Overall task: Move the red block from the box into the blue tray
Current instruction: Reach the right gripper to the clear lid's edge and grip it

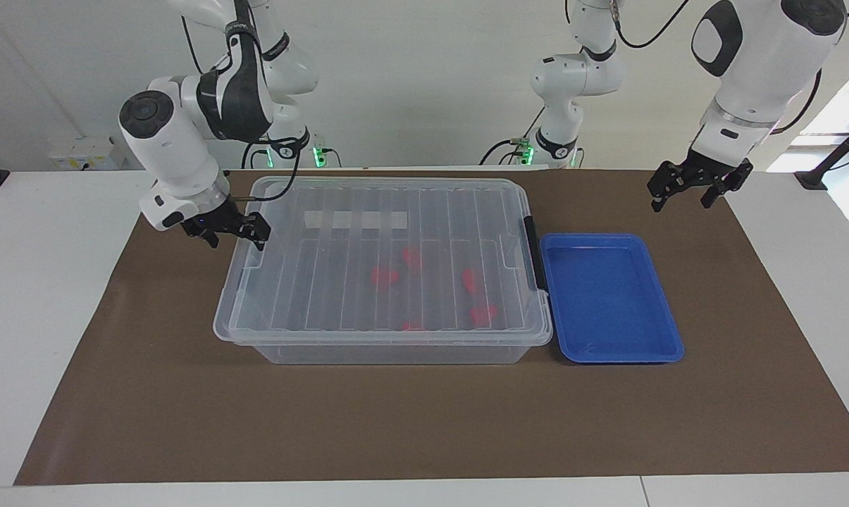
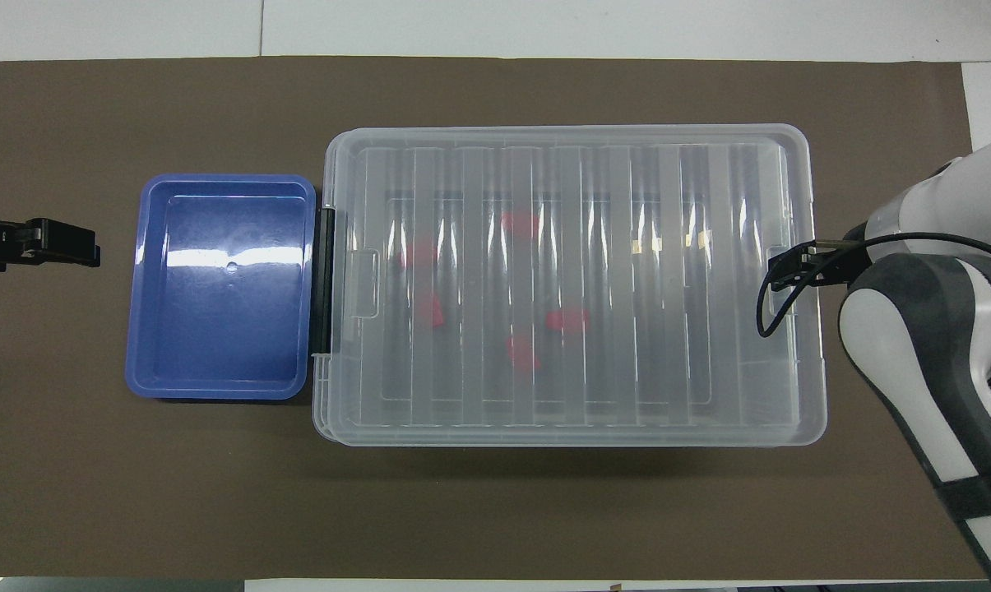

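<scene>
The box [image 1: 389, 350] [image 2: 569, 436] is clear plastic and stands mid-table with its ribbed lid on. A black latch [image 1: 533, 253] sits on the short side next to the blue tray. Several red blocks [image 1: 384, 276] [image 2: 567, 319] show blurred through the lid. The blue tray [image 1: 607, 296] [image 2: 224, 288] lies beside the box toward the left arm's end, with nothing in it. My right gripper [image 1: 234, 239] [image 2: 791, 267] is open and empty at the lid's edge on the box's other short side. My left gripper [image 1: 683, 201] [image 2: 67, 244] hangs open and empty over the mat beside the tray.
A brown mat [image 1: 424, 422] covers the table under the box and tray. A pale strip [image 1: 357, 220] shows on the lid near the robots. The white table edge [image 1: 44, 282] runs around the mat.
</scene>
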